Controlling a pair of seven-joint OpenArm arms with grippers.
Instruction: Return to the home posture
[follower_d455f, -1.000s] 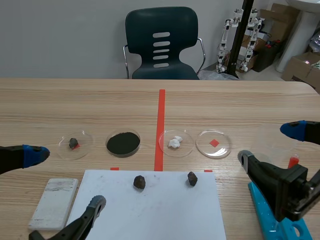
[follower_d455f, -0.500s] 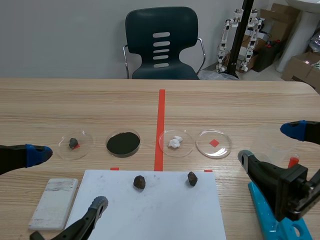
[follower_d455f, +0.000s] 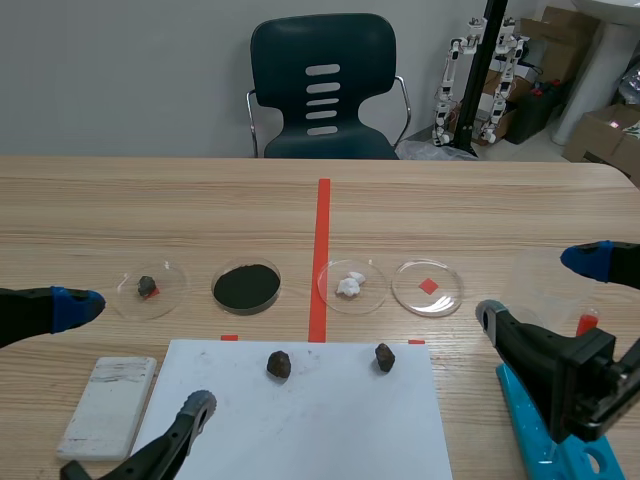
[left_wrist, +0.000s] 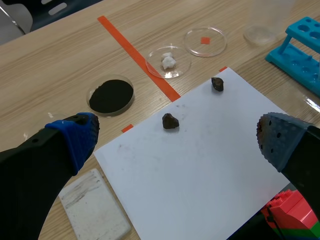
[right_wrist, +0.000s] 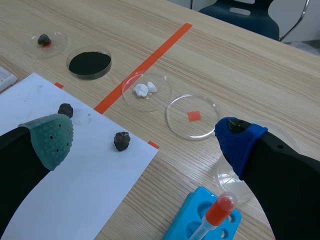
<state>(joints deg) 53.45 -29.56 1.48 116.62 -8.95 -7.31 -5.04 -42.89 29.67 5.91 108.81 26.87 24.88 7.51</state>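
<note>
My left gripper (follower_d455f: 135, 357) hangs open low over the table's near left, one blue-padded finger (follower_d455f: 75, 305) out to the left and a grey-padded one (follower_d455f: 195, 408) over the white paper sheet (follower_d455f: 300, 420). In the left wrist view the gripper (left_wrist: 175, 140) holds nothing, and two dark rocks (left_wrist: 170, 121) (left_wrist: 217, 83) lie on the paper ahead of it. My right gripper (follower_d455f: 540, 288) is open at the near right, beside a blue tube rack (follower_d455f: 545, 445). The right wrist view shows that gripper (right_wrist: 144, 137) with nothing between its pads.
Four petri dishes stand in a row beyond the paper: one with a dark rock (follower_d455f: 148, 288), one with black powder (follower_d455f: 246, 286), one with white lumps (follower_d455f: 350, 285), one bare over a red square (follower_d455f: 428, 287). A white block (follower_d455f: 108, 405) lies left of the paper. A red-capped tube (follower_d455f: 586, 322) sits in the rack. A chair (follower_d455f: 323, 90) stands behind the table.
The left gripper has edged very slightly to the right. Nothing else differs.
</note>
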